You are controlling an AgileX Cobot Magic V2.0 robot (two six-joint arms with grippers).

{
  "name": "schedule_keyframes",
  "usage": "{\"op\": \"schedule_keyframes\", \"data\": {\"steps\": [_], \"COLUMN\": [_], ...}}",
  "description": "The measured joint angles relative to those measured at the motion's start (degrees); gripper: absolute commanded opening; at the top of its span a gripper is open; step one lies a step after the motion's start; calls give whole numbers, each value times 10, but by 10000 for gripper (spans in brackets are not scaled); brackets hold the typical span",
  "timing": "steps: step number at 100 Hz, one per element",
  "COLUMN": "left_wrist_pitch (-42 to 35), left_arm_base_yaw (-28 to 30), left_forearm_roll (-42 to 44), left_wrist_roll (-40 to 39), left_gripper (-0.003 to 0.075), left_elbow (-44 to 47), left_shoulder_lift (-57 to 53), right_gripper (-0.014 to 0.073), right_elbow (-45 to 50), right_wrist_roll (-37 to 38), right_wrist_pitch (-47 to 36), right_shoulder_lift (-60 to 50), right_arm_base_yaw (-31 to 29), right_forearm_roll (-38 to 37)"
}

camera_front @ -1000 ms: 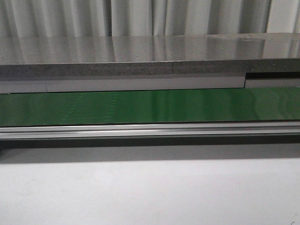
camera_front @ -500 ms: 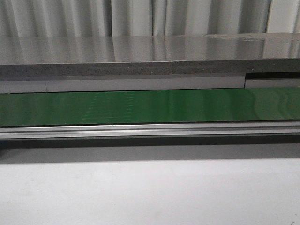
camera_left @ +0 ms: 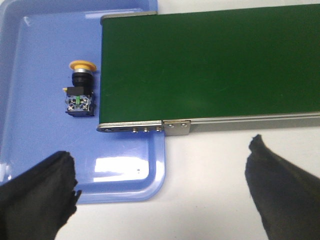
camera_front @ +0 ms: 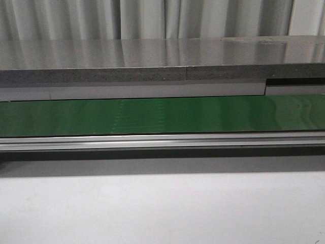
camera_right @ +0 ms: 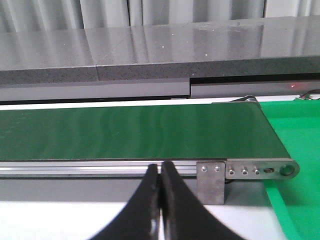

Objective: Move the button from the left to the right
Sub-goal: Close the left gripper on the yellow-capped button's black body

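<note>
- On my left wrist camera, the button [camera_left: 80, 90] lies on its side in a blue tray [camera_left: 40, 165], its yellow-orange cap pointing away from the black body with the tiny green mark.
- The button sits just beside the end of the green conveyor belt [camera_left: 210, 65], not on it; I can't tell whether it touches the belt's edge.
- The belt's end overhangs the tray, and its silver side rail [camera_left: 240, 121] runs off along the white table [camera_left: 210, 180].
- My left gripper [camera_left: 160, 192] hangs above the tray's near edge with its two black fingers [camera_left: 40, 192] spread wide apart, holding nothing and well apart from the button.
- On the right wrist camera, my right gripper [camera_right: 160, 200] has its fingers pressed together with nothing between them, hovering in front of the belt's rail.
- That view also shows the belt's other end meeting a green tray [camera_right: 300, 165].
- In the front view I see only the belt [camera_front: 162, 116], the rail below it, a grey counter [camera_front: 162, 61] behind and pale curtains [camera_front: 152, 18]; neither gripper nor the button shows there.
</note>
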Motion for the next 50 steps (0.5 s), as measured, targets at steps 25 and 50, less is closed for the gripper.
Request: {"op": "schedule_keyframes", "data": {"steps": [25, 50], "left_wrist_pitch": [-21, -49], "left_arm_base_yaw": [76, 153], "left_forearm_roll": [3, 3], "left_wrist_roll": [0, 6], "left_gripper": [659, 659], "left_elbow": [-8, -58], "left_shoulder_lift": [16, 107], "right_gripper": [-68, -68], "right_elbow": [0, 0], "right_wrist_roll": [0, 0], "right_wrist_pitch": [0, 0], "right_shoulder_lift": [0, 0], "right_arm_base_yaw": [0, 0], "right_forearm_roll": [0, 0]}}
